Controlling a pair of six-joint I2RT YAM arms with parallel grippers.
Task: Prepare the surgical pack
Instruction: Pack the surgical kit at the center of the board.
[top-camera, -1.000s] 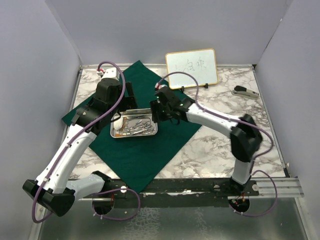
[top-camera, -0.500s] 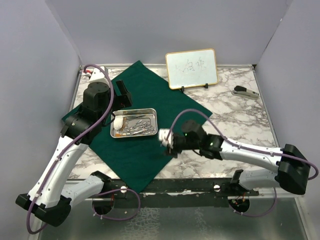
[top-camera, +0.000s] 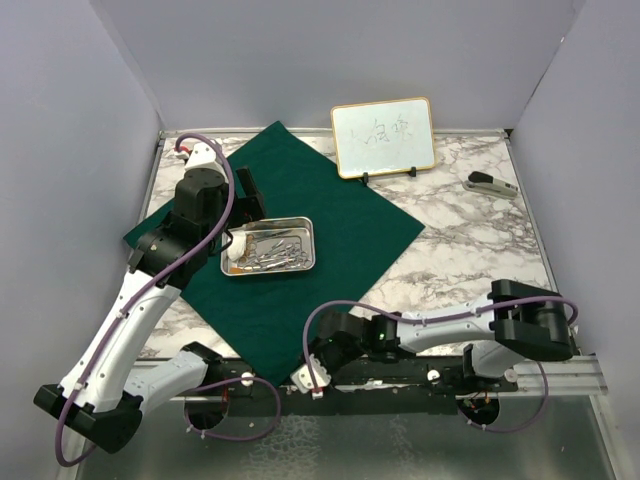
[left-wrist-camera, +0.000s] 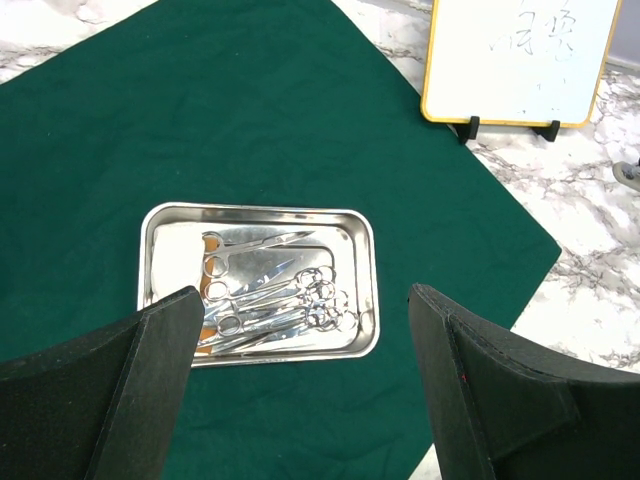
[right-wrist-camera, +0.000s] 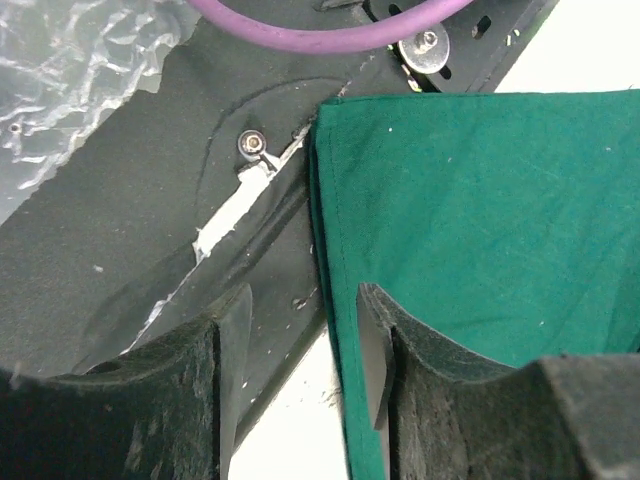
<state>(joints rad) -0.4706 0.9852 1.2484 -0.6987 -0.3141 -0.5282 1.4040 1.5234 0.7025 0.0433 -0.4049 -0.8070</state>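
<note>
**Left pincer** (left-wrist-camera: 305, 340): released, jaws at full spread, nothing between them. It hangs above the cloth sheet (left-wrist-camera: 200, 110).
- Directly beneath the gap lies the steel tray (left-wrist-camera: 258, 208), flat on the cloth and well inside its edges, with its long side running finger to finger.
- Tray contents:
  - Silver scissor-like instruments (left-wrist-camera: 275, 295) in a loose overlapping pile, filling the middle and the end toward my right finger. Ring handles show at both ends of the pile.
  - White gauze (top-camera: 237, 246) at the end on my left finger's side. I cannot tell the count.
- Beyond my right finger, off the cloth, the gold-framed whiteboard (left-wrist-camera: 515, 55) stands upright on the marble table (left-wrist-camera: 590, 260).

**Right pincer** (right-wrist-camera: 300, 300): jaws parted, grasping nothing. It is down low at the near corner of the cloth sheet.
- The hemmed edge of the cloth runs through the gap, close to my right finger (right-wrist-camera: 372, 350).
- My left finger sits over the dark base plate (right-wrist-camera: 150, 200).
- The corner tip of the cloth lies just ahead of the fingertips.
- I cannot tell whether the right pad touches the fabric.
- A purple cable (right-wrist-camera: 330, 30) crosses farther ahead.
</note>
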